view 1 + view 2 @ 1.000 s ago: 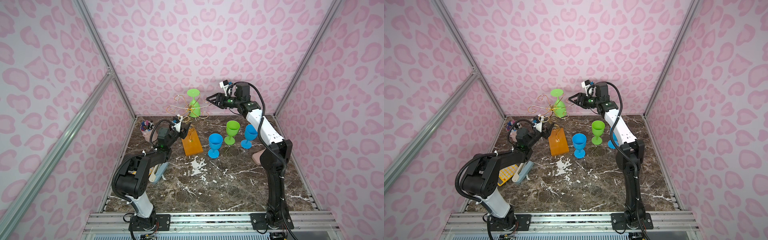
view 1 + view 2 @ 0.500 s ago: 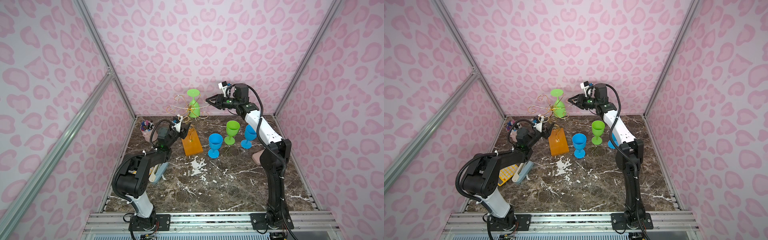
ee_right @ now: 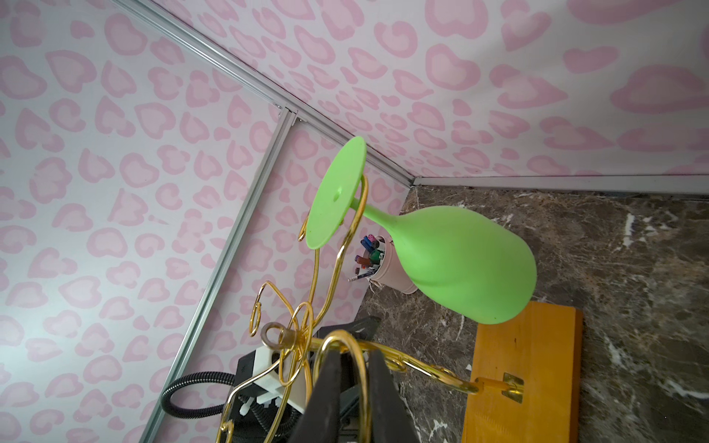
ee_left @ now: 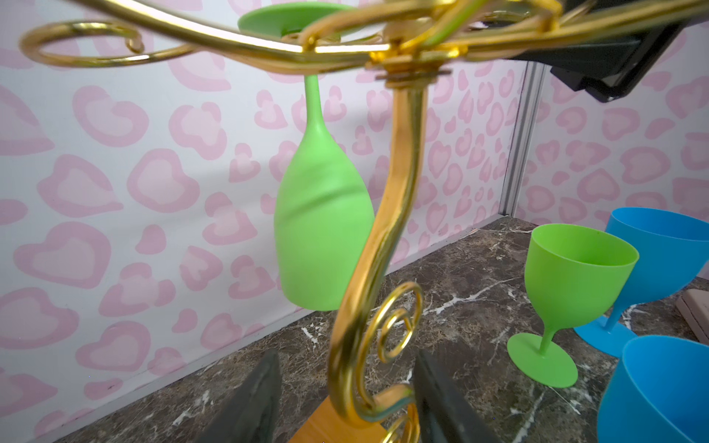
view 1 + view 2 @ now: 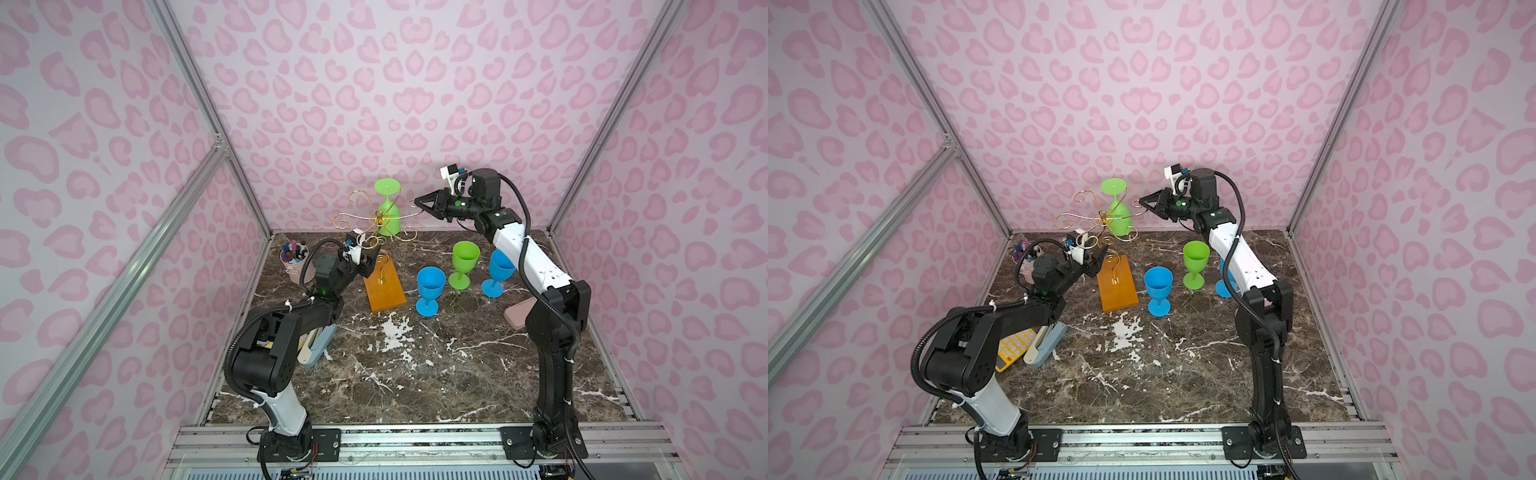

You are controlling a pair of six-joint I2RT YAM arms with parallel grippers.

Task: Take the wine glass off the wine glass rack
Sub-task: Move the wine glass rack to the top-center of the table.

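Note:
A green wine glass (image 5: 388,216) (image 5: 1119,216) hangs upside down, its foot caught in a scroll arm at the back of the gold wire wine glass rack (image 5: 379,217). The rack's orange wooden base (image 5: 384,289) lies on the marble. My left gripper (image 4: 345,364) (image 5: 371,262) is open low down, its fingers straddling the wavy stem (image 4: 399,165); one finger touches a curl, the other stands apart. My right gripper (image 3: 355,356) (image 5: 417,203) is up at the rack's right-hand scroll arm, shut on its gold loop. The wine glass (image 3: 460,261) hangs free beyond it.
Two blue goblets (image 5: 428,286) (image 5: 500,266) and a green goblet (image 5: 464,257) stand right of the base. A pink pen cup (image 5: 294,262) sits at the back left. A yellow calculator (image 5: 1015,347) and a stapler (image 5: 318,349) lie under my left arm, a pink flat item (image 5: 519,313) by my right arm.
My right gripper has shifted only slightly at the rack's scroll arm and its jaws have closed on the wire loop. The left arm and the wine glass have not moved.

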